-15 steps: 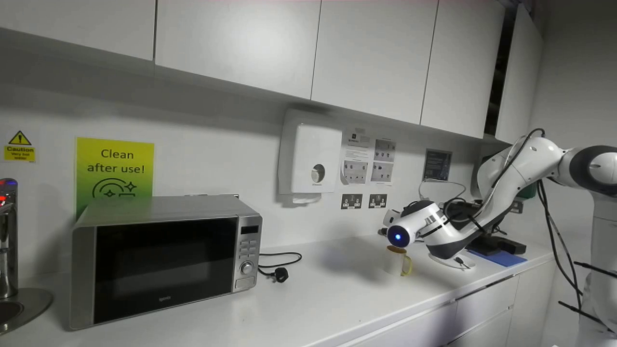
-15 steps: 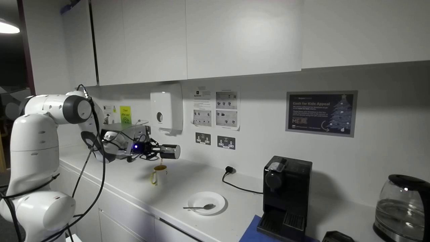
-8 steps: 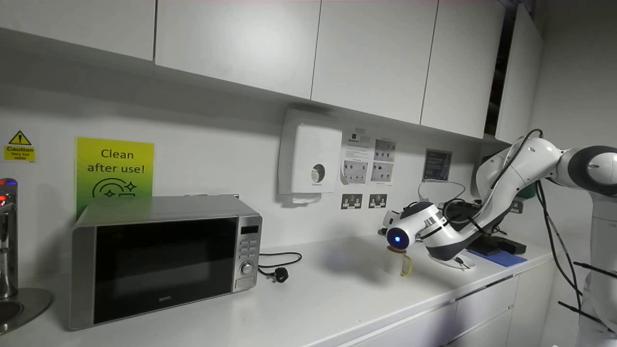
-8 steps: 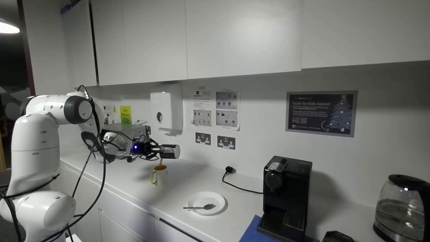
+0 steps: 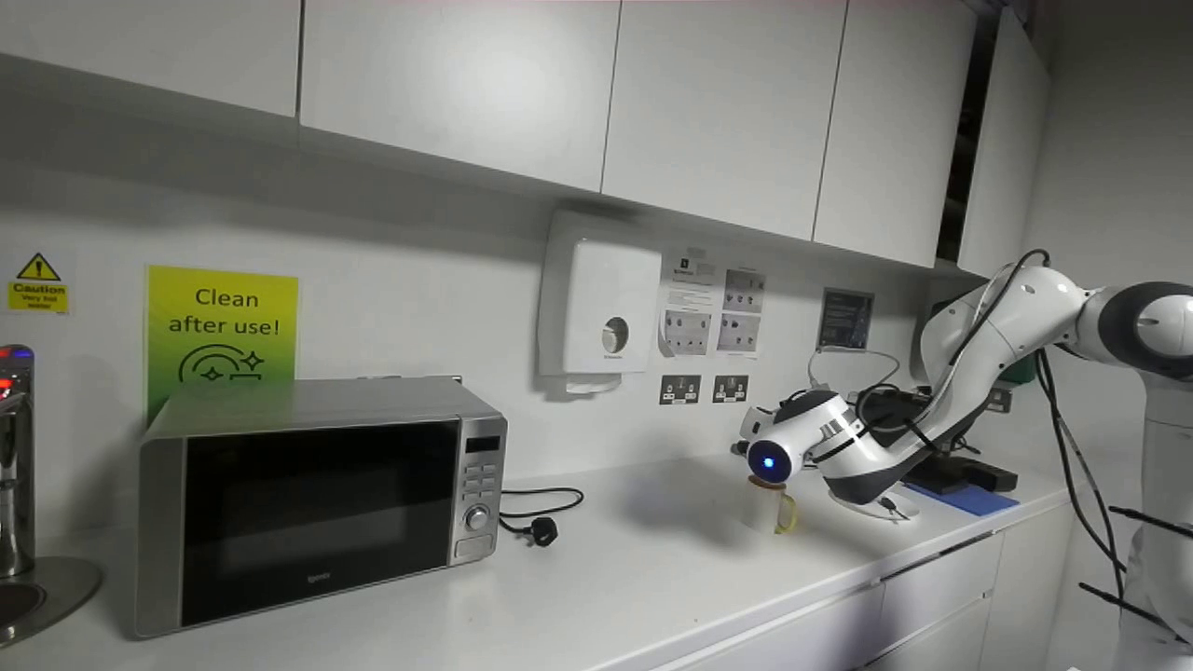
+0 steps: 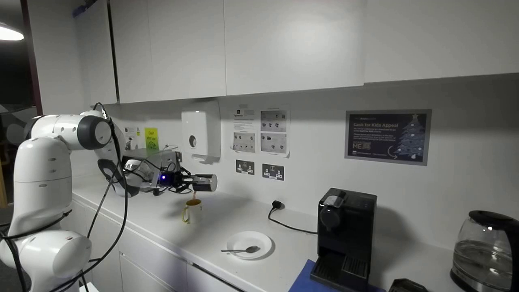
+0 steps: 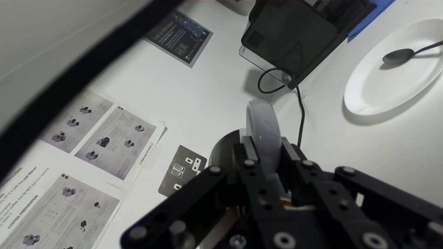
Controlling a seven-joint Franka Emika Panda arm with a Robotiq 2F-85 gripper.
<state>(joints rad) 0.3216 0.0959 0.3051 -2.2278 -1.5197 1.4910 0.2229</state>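
- A dark, cylindrical cup with a pale handle hangs sideways above a yellow-handled mug; brown liquid runs between them.
- The gripper clenches that handle.
- Poster reads "Cash for Kids Appeal".
- Sign: "Clean after use!"
- Sheet: "COFFEE PREPARATION".

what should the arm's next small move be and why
Probably hold the cup at this tilt over the mug for a moment: a brown stream is running down into the mug, the gripper is shut on the cup's handle, and shifting sideways now might spill.
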